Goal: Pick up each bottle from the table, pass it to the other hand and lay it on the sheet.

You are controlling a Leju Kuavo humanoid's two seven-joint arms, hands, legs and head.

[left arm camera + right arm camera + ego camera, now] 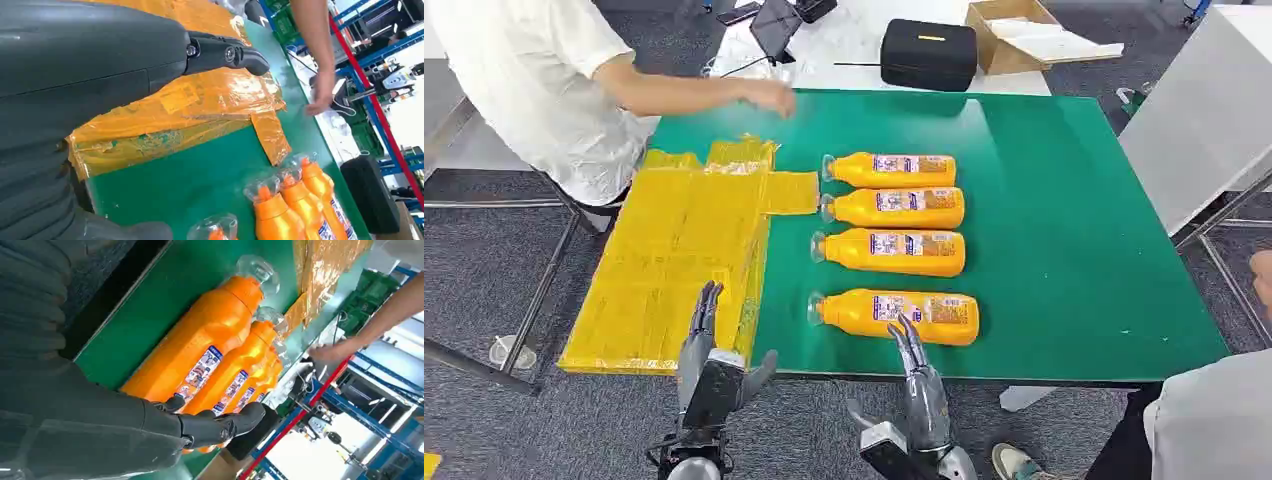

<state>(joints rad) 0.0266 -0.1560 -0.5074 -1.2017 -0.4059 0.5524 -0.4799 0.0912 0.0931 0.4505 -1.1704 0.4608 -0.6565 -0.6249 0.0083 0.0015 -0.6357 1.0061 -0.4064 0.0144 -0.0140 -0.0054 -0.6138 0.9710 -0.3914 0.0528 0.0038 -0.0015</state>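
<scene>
Lying in a row on the green table [1044, 200], four orange bottles are seen side by side, clear caps turned toward the yellow sheet [674, 250]. The nearest bottle [894, 316] is set a little apart from the other three bottles [894, 210], which are packed close together. The yellow sheet is spread at the cap side of the nearest bottle, draped over the table's edge there.

The right robot hand [914, 375] is held at the table's near edge, its fingertips [907, 330] reaching over the nearest bottle's body; in the right wrist view the fingers [220, 425] are stretched straight over the label, nothing clasped, though contact cannot be judged. The left robot hand [709, 360] is raised by the sheet's near corner, on the cap side of the nearest bottle, fingers extended and spread, nothing held.

Beyond the bottles, a person's hand [769, 95] is stretched over the far edge of the table. A black case [929, 55] and a cardboard box [1014, 35] are seen farther back still, on a white surface.
</scene>
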